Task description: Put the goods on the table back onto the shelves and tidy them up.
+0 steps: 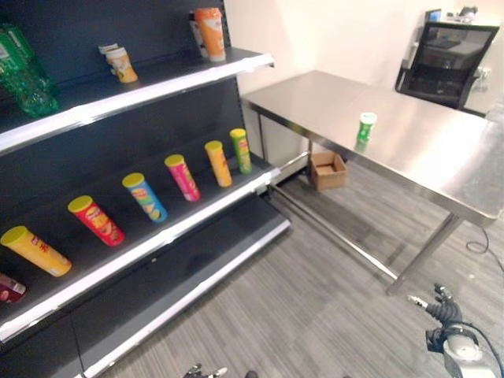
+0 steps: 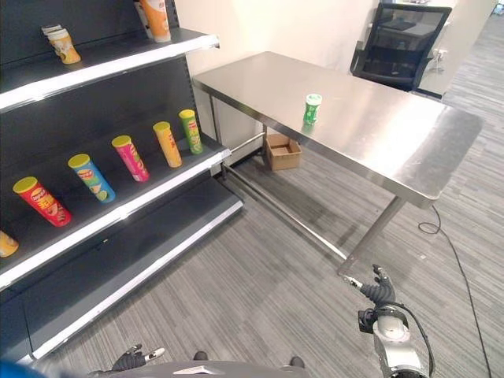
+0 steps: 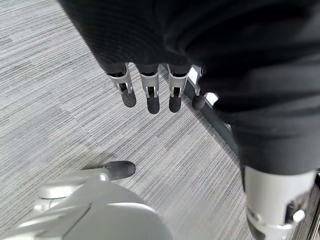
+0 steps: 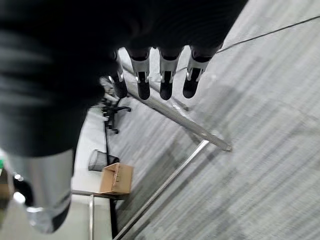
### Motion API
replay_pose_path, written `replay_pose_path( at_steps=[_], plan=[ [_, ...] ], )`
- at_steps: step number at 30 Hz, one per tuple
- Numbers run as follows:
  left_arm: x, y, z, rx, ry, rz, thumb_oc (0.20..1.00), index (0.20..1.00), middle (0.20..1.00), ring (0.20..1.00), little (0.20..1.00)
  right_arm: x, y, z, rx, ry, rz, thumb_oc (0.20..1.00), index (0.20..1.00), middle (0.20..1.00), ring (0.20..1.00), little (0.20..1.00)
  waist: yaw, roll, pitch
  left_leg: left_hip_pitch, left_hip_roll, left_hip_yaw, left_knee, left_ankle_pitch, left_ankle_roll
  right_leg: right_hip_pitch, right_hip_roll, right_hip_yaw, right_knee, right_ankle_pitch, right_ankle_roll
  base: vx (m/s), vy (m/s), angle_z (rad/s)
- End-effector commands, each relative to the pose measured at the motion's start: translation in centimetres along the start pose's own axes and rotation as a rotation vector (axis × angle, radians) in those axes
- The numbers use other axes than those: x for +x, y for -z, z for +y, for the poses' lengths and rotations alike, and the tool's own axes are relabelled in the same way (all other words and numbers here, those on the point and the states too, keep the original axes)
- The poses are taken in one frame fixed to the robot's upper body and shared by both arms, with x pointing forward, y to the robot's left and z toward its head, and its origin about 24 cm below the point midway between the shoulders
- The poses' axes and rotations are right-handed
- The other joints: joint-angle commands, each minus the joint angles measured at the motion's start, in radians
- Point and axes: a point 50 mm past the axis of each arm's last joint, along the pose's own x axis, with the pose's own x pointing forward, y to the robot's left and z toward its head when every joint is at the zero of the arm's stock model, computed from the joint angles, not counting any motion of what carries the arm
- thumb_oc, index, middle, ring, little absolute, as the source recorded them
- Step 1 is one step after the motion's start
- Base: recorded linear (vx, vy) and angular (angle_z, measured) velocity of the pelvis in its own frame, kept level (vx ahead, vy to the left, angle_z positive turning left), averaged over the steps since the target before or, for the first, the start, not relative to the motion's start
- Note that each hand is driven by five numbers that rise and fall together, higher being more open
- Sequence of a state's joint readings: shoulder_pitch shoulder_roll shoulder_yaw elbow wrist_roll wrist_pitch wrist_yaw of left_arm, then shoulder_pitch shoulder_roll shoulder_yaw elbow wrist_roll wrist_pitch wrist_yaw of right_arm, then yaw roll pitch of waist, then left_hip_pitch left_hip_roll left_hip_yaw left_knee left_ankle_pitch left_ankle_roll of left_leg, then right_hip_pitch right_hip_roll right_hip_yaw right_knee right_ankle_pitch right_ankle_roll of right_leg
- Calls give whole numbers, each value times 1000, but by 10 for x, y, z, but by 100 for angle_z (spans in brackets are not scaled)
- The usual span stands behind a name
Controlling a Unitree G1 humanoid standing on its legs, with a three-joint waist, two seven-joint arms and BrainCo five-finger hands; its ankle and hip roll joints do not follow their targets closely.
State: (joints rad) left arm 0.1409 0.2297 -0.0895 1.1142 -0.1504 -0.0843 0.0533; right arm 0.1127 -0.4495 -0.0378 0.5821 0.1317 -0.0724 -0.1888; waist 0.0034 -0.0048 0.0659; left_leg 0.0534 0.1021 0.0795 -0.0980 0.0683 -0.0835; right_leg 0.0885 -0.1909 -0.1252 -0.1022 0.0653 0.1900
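Nearest the camera, the right hand [image 2: 376, 290] hangs low at the near right above the grey carpet [image 2: 260, 268], its fingers [image 4: 166, 75] straight and relaxed, holding nothing. At the near left the left hand [image 3: 150, 85] hangs over the same carpet, fingers extended and loose, also empty.

On the left stands the dark shelf unit [image 1: 118, 102], the largest thing in the scene. Its middle shelf carries a row of tube cans standing upright: a dark red one at the near end, then yellow, red [image 1: 95, 220], blue [image 1: 145, 197], pink [image 1: 183, 177], orange [image 1: 218, 163] and green [image 1: 241, 150] toward the far end. On its upper shelf are a green bottle [image 1: 27, 75] at the near end, a small orange cup [image 1: 121, 64] further along and a tall orange can [image 1: 210, 33] at the far end.

To the right, the steel desk [image 1: 441, 165] reaches away toward the far wall. One small green can [image 1: 366, 127] stands upright on it near its left edge, well apart from both hands.

A black office chair [image 1: 449, 59] stands beyond the desk on the far right. Under the desk's left side, an open cardboard box [image 1: 327, 169] sits on the carpet.
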Motion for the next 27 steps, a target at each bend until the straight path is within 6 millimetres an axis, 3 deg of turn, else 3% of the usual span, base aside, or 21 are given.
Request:
replay_pose_path(
  at_steps=[1,7,11,15,18,20,21,22,25,27],
  plan=[
    [7,-28,5,13,-8,-76,1000,1000,1000,1000,1000,15,-64,-12,-23,28,-257,1000,1000,1000,1000,1000,24,-17,62,17,-56,57,22,-109,22,-24,51,-84,54,-90,-35,-1,107,-7],
    [6,-25,5,-7,-10,-66,1000,1000,1000,1000,1000,15,-84,-13,-33,42,-338,1000,1000,1000,1000,1000,39,-21,73,-5,-84,52,53,-136,54,-66,18,-74,123,-95,-15,9,119,-10],
    [5,-20,10,-6,-21,-52,1000,1000,1000,1000,1000,14,-88,-18,-66,63,-355,1000,1000,1000,1000,1000,43,-13,106,10,-113,52,84,-175,99,-169,-43,-59,370,-69,8,47,241,-5],
    [5,-18,13,6,-24,-46,1000,1000,1000,1000,1000,10,-83,-25,-55,90,-353,1000,1000,1000,1000,1000,29,-4,122,44,-122,32,82,-194,115,-245,-54,-30,519,-26,-2,137,131,1],
    [5,-26,12,3,-15,-77,1000,1000,1000,1000,1000,6,-82,-35,-49,133,-360,1000,1000,1000,1000,1000,5,5,130,72,-117,0,67,-206,108,-313,-18,5,471,-35,-18,180,7,12],
    [7,-34,10,17,-5,-99,1000,1000,1000,1000,1000,3,-88,-49,-39,195,-389,1000,1000,1000,1000,1000,-18,-3,146,94,-126,-39,66,-224,96,-330,-1,24,283,2,-5,201,-65,60],
    [7,-34,10,17,-5,-99,1000,1000,1000,1000,1000,3,-88,-49,-39,195,-389,1000,1000,1000,1000,1000,-19,-2,147,96,-124,-40,66,-225,95,-327,0,23,280,3,-5,239,-94,60],
    [7,-38,8,25,2,-109,1000,1000,1000,1000,1000,3,-96,-56,-20,230,-420,1000,1000,1000,1000,1000,-28,-17,152,111,-129,-53,69,-239,86,-370,-14,21,183,39,16,263,-95,17],
    [8,-43,8,20,3,-123,1000,1000,1000,1000,1000,0,-105,-62,-4,263,-461,1000,1000,1000,1000,1000,-48,-19,158,160,-110,-72,76,-276,63,-377,-11,-50,41,89,46,341,-126,-10],
    [8,-43,9,21,-1,-125,1000,1000,1000,1000,1000,-4,-116,-68,-1,289,-511,1000,1000,1000,1000,1000,-53,-27,150,197,-104,-72,67,-295,54,-383,-12,-94,25,103,54,341,-143,74]
  ],
)
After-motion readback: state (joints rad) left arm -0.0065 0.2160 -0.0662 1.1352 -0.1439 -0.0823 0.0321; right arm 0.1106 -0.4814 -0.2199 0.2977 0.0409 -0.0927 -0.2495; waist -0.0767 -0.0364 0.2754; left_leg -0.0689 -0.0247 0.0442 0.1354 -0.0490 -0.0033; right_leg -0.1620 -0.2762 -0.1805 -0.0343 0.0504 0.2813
